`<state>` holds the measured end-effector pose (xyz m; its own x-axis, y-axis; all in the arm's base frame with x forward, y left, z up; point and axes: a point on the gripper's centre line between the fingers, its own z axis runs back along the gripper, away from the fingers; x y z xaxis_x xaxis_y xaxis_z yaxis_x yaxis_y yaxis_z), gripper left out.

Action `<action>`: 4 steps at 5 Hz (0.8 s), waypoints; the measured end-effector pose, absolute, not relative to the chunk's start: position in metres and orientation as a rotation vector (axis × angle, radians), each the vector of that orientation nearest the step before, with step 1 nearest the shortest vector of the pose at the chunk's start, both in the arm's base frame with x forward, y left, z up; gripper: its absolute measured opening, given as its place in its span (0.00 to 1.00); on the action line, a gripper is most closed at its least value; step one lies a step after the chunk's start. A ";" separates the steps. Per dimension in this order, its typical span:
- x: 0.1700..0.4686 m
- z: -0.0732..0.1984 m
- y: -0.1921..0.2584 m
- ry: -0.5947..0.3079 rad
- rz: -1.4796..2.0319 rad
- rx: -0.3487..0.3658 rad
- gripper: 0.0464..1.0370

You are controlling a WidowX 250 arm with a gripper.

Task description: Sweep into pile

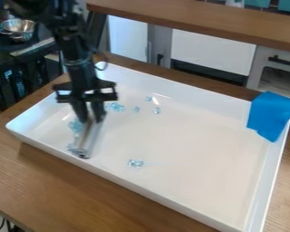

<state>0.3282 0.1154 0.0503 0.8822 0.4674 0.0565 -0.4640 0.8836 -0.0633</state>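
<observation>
My pincer (90, 118) is clamped on a long silvery bar (89, 138) in the white rectangular tray (199, 156), near its left corner. Small clear bluish pieces (135, 163) lie beside the bar and toward the far and front edges.

Tray (190, 145): brightly lit, small glare streak toward far side. Bench (62, 181): soft shadow below near rim. Upper-left background: dim.

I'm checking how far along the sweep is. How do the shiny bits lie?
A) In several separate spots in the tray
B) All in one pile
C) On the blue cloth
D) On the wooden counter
A: in the tray, one clump lies toward the near side, well apart from another clump and a lone bit.
</observation>
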 end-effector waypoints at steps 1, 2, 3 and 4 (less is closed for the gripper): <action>0.317 0.051 0.136 -0.047 0.532 -0.043 0.27; 0.315 0.056 0.137 -0.056 0.569 -0.073 0.27; 0.321 0.079 0.122 -0.098 0.628 -0.141 0.27; 0.336 0.094 0.099 -0.142 0.642 -0.199 0.27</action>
<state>0.3358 0.0993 0.0935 0.7921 0.6064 0.0696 -0.5791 0.7827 -0.2280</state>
